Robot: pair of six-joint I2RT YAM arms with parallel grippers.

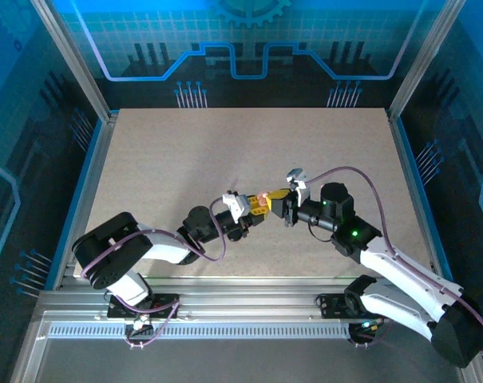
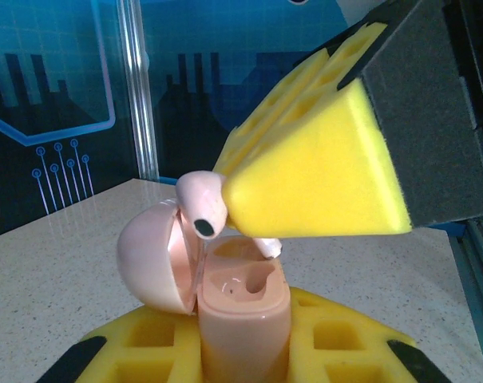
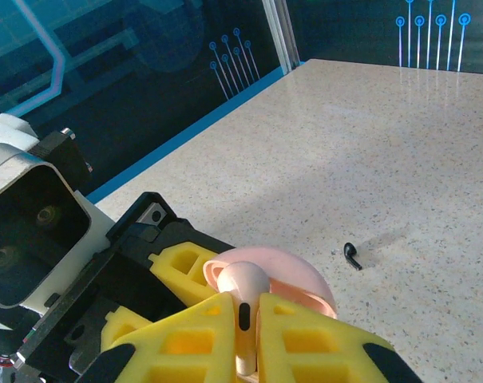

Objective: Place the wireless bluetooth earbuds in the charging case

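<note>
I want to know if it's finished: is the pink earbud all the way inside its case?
No, the pink earbud is pinched in the right tool, its head well above the bare socket of the open case.

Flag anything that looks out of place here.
One black earbud lies loose on the table, apart from the open charging case that the left gripper holds up. Nothing else stands out.

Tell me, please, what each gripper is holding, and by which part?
The right gripper holds the pale pink earbud by its stem, head protruding. The left gripper holds the open pink charging case by its lower body.
</note>
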